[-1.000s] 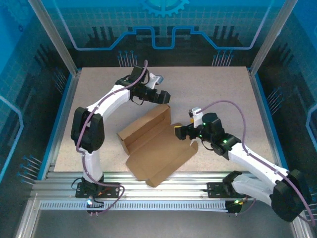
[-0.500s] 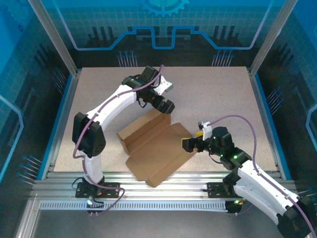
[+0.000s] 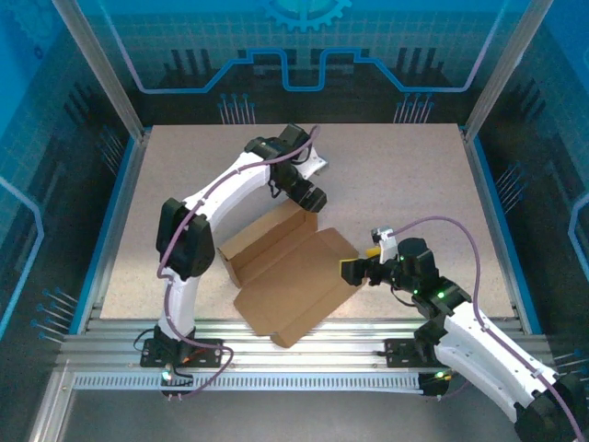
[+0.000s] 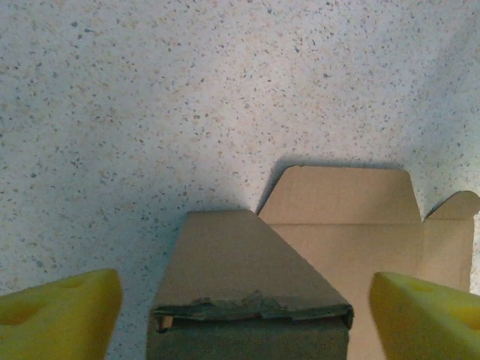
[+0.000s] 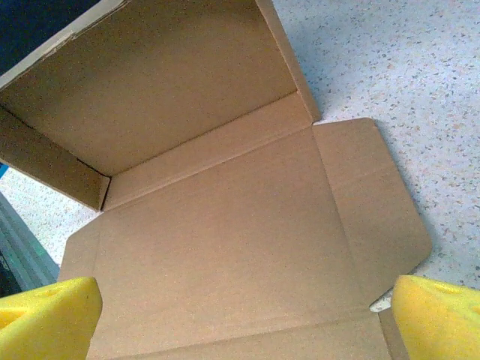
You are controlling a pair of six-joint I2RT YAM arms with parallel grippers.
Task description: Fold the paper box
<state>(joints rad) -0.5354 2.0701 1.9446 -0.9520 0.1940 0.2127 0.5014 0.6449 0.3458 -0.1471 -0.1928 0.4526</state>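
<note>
The paper box [image 3: 285, 267] lies half open in the middle of the table, brown, one long wall raised along its far-left side and flat panels spread toward the front. My left gripper [image 3: 311, 201] hovers at the far end of that raised wall. In the left wrist view its yellow pads [image 4: 60, 315] stand wide apart on either side of the wall's doubled top edge [image 4: 251, 309], touching nothing. My right gripper [image 3: 354, 270] sits at the box's right flap, open; its wrist view looks down on the flat inner panel [image 5: 225, 240] between the pads [image 5: 439, 319].
The speckled tabletop [image 3: 396, 175] runs bare behind and to the right of the box. Aluminium rails [image 3: 294, 331] line the near edge, and blue side walls [image 3: 118, 203] close in the table on both sides.
My left gripper has edged slightly nearer and lower at the far end of the raised wall. My right gripper has drawn back from over the box to its right flap.
</note>
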